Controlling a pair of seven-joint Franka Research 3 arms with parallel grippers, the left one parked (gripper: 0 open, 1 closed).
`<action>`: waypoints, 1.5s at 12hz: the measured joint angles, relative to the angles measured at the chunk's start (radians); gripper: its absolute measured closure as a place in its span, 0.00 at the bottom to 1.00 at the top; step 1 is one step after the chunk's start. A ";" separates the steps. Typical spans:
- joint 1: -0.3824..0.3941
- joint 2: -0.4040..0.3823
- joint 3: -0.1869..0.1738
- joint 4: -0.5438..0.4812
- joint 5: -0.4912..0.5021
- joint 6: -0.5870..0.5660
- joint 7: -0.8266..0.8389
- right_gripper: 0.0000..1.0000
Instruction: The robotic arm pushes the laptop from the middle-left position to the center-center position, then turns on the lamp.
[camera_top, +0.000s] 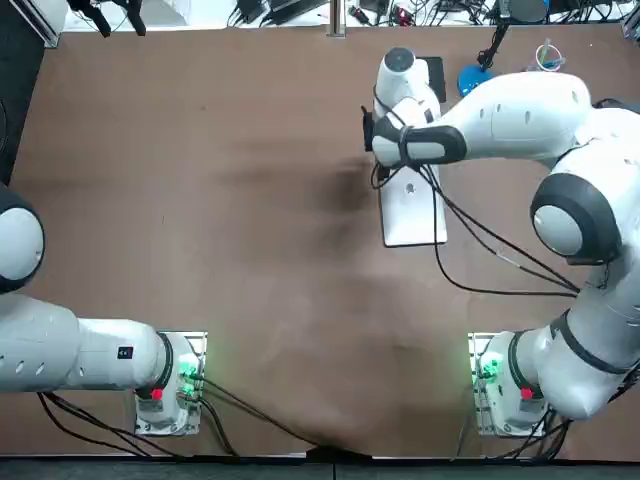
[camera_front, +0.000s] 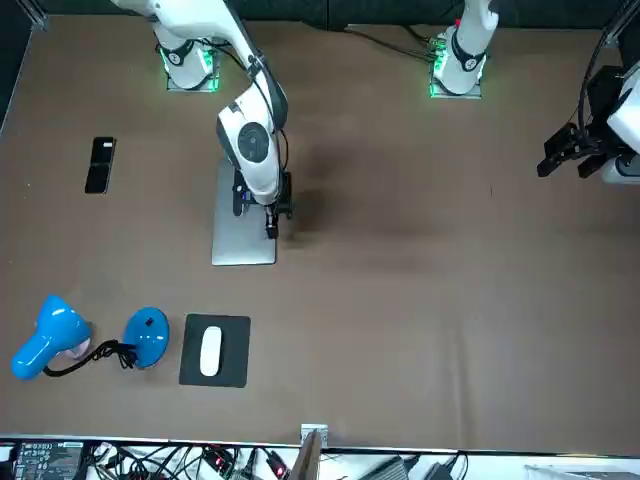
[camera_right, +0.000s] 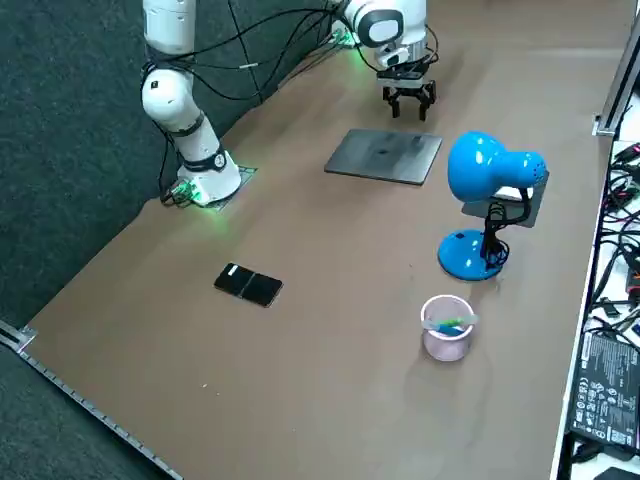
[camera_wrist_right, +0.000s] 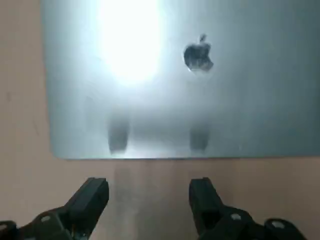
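The laptop (camera_top: 410, 222) lies shut and flat on the counter (camera_top: 200, 200). It is not in the middle yet. It sits a bit to the robot's right of the middle.

What could go wrong: the pincer (camera_wrist_right: 148, 192) is on the side of the laptop that faces the middle of the counter. I think a push from here would send the laptop the wrong way, further from the middle. The arm may need to go over to the other long side first. If it crosses too low, the fingers could scrape the lid. If it then pushes near a corner and not near the middle of the side, the laptop could spin and not slide straight.

The blue lamp (camera_right: 482, 172) stands well apart from the pincer, near the far edge. It looks top-heavy, so a hard poke could tip it over.

The pincer is wide open and holds nothing. Its two fingers hang over bare counter, just beside one long side of the laptop and close to the middle of that side. They are not on the lid. I cannot tell if the tips touch the counter.
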 joint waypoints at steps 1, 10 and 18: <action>0.007 0.013 0.000 -0.003 0.000 0.020 0.026 0.00; 0.049 0.066 0.000 -0.087 0.000 0.209 0.097 0.00; 0.014 0.025 -0.023 -0.155 0.000 0.218 0.054 0.00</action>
